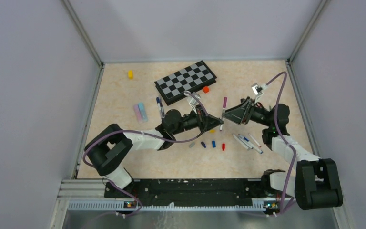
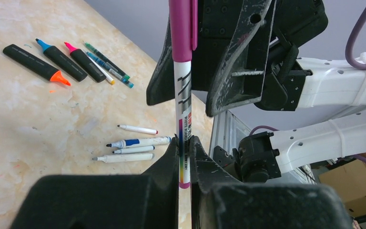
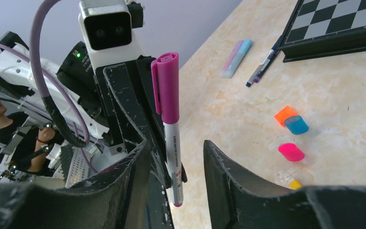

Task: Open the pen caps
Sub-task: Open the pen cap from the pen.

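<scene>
A white-barrelled pen (image 2: 183, 119) with a magenta cap (image 2: 183, 28) is held roughly level above the table. My left gripper (image 2: 183, 143) is shut on the lower barrel. My right gripper (image 3: 176, 164) is open, its jaws either side of the same pen (image 3: 173, 152) just below the cap (image 3: 167, 86), with a gap on both sides. In the top view the two grippers meet at mid-table, left (image 1: 216, 122) and right (image 1: 227, 114). Loose caps (image 3: 290, 151) in orange, blue, pink and yellow lie on the table. Blue and red caps (image 1: 213, 143) lie near the arms.
A chessboard (image 1: 186, 81) lies at the back, an orange block (image 1: 206, 89) beside it and a yellow block (image 1: 130, 74) far left. Uncapped white pens (image 2: 133, 143) and black highlighters (image 2: 59, 59) lie on the right side. Pastel highlighters (image 1: 141, 112) and a dark pen (image 1: 160, 107) lie left.
</scene>
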Robot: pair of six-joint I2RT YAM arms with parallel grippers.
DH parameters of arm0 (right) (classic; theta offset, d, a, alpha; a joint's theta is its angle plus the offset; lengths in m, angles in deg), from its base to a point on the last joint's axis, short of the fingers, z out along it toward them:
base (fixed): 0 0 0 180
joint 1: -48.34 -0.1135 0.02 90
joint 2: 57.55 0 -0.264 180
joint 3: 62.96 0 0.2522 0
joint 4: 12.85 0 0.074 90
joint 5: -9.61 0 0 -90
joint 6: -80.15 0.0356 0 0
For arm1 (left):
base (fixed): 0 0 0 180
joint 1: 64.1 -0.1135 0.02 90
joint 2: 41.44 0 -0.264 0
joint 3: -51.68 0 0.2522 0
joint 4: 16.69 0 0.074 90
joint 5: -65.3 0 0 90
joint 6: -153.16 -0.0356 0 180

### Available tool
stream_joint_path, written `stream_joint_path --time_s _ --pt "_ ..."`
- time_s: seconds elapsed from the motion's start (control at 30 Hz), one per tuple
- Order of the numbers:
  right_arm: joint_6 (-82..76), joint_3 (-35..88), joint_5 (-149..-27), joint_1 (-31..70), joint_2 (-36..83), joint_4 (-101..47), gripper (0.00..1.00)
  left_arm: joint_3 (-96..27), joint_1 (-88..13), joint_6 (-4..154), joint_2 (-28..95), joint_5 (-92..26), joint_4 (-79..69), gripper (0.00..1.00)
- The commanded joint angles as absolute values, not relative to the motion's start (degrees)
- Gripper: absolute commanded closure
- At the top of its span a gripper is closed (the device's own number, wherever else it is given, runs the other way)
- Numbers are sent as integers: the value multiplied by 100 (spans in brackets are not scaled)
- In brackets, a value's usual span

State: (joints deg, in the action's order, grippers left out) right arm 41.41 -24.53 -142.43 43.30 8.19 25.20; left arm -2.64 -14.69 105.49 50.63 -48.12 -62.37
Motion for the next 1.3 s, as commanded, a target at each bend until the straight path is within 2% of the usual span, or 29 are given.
stream_joint_path --time_s 0.0,0.13,0.2,0.23,0.4,0.53,0.67,0.8,1.07,1.27 --pt "4103 -2513 -14133 4153 845 2897 61 -550 -1418 10618 5156 -4812 -6614 100" --pt "3950 -2503 -14111 4052 869 2753 75 -597 -1410 10619 5180 -4834 -6567 99" --pt "3923 -2496 -14132 4039 876 2833 94 -626 -1409 10589 5173 -4863 -6498 97" --pt "3904 -2492 -14143 4040 882 2882 100 -637 -1409 10562 5158 -4876 -6441 94" --pt "3737 -2427 -14268 4040 835 2873 100 -697 -1439 9980 4810 -4918 -5542 64" --pt "3127 -2155 -14529 4044 862 1968 100 -376 -1523 9342 4168 -4665 -5244 43" --pt "2101 -1862 -15101 4036 905 868 100 -38 -1620 8857 3557 -4493 -5258 4" --pt "1406 -1755 -15677 4030 949 402 100 -130 -1878 9044 3449 -4823 -5109 1" --pt "139 -1351 -16302 3898 1127 -1075 100 -768 -2227 10206 4219 -5705 -5061 1" --pt "-40 -1346 -16078 3885 1180 -1270 100 -836 -2134 10761 4498 -5481 -5397 14"
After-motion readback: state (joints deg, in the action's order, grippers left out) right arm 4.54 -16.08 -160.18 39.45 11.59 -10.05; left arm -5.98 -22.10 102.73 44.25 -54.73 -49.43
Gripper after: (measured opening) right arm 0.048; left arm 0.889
